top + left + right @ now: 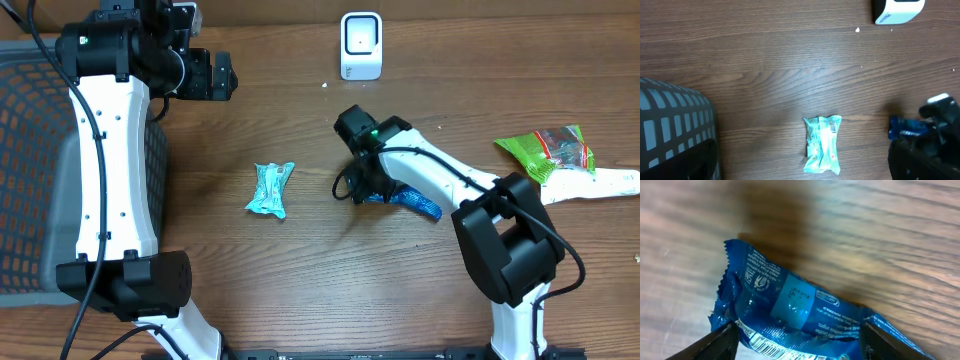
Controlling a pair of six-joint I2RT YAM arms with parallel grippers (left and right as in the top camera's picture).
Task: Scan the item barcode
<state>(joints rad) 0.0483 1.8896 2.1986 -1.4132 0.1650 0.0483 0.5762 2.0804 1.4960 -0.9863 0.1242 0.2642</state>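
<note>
L end effector (pixel 213 75) hangs released, nothing in it, by basket (pixel 30 150) at far left. Teal pkt (pixel 271 190) lies alone mid-table. R end effector (pixel 798 339) sits low over blue pkt (pixel 790 297), fingers holding it between them. Pkt moves with R end effector just over table (pixel 300 280), barcode (pixel 765 345) facing wrist cam. Step, imo: moving held pkt. Next: keep moving held pkt low over table, carry to scanner (pixel 361 45) at back edge, turn barcode twd its window.
</note>
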